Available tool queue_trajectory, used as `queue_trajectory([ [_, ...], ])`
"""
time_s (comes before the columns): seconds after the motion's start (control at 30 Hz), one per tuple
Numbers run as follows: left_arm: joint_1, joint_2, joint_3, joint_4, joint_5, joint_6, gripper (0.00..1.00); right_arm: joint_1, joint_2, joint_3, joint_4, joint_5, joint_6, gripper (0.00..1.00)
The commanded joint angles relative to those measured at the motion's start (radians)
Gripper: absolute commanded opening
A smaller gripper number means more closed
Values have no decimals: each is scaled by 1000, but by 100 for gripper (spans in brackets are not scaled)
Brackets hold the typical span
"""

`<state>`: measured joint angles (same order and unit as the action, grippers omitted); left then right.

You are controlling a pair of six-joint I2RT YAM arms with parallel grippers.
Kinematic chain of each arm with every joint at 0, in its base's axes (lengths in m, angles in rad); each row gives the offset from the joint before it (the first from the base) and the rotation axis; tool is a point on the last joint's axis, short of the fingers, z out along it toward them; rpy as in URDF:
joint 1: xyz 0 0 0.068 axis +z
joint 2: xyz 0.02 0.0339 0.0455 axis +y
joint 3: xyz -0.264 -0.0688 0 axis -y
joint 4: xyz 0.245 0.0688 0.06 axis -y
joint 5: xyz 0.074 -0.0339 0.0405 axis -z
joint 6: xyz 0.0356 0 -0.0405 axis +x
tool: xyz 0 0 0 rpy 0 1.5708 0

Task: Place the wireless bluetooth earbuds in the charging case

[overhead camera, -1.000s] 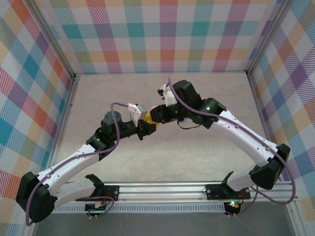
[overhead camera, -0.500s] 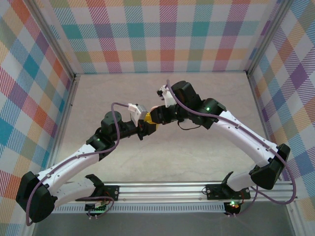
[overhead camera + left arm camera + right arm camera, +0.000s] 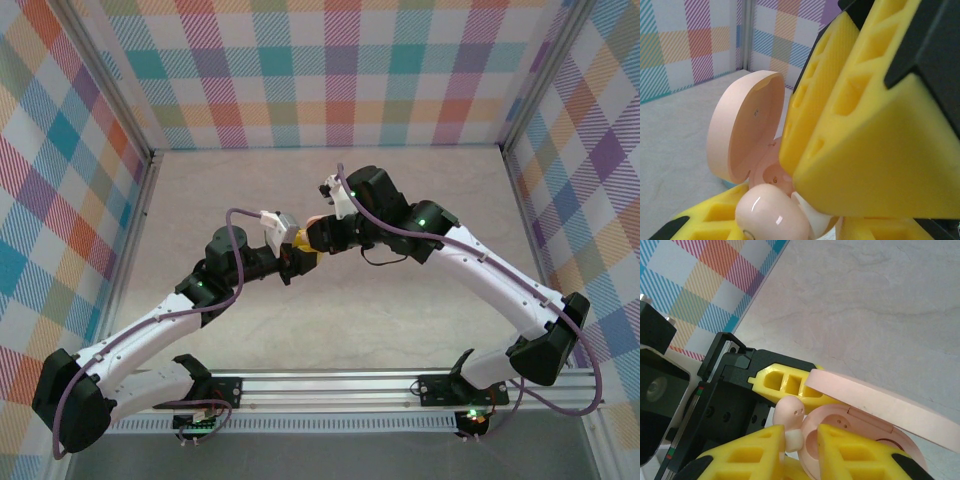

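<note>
Two arms met over the middle of the tabletop [image 3: 400,320], their tips almost touching at the centre of the top view, with checked walls [image 3: 330,70] around the work area.

The left end effector [image 3: 303,252] reached in from the lower left. It was closed on the pale pink charging case [image 3: 840,437], which it held off the tabletop. One of its yellow fingers [image 3: 785,382] showed behind the case in the right wrist view. The case stood open, and its lid [image 3: 875,402] tilted back toward the right of that frame. In the left wrist view the lid rose at left centre, its hollow inner face turned toward the camera.

The right end effector [image 3: 799,434] came in from the upper right. It was part open around one pink earbud [image 3: 789,413], with the whitish stem [image 3: 794,439] between its two yellow fingers at the bottom edge of the right wrist view. The rounded head of the earbud stuck out above those fingers, just beside the left rim of the case's open lower half. Whether it touched that rim could not be told. It was not seated in the case.

In the left wrist view the same earbud lay at bottom centre, in front of the case's mouth. The right end effector's big yellow fingers filled the right half of that frame.
</note>
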<state>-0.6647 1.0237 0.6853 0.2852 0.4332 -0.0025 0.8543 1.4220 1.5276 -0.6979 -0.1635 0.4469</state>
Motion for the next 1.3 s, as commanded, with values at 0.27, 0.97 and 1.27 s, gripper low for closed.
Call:
queue_trajectory([
  [0.27,4,-37,57,-39,10,52,30,2,-28,-16,-9,29,-22,26],
  [0.97,4,-30,123,-159,4,116,30,1,-67,-15,-8,41,-9,26],
  [1.27,4,-3,154,-195,10,131,30,2,-51,39,-53,28,-66,28],
])
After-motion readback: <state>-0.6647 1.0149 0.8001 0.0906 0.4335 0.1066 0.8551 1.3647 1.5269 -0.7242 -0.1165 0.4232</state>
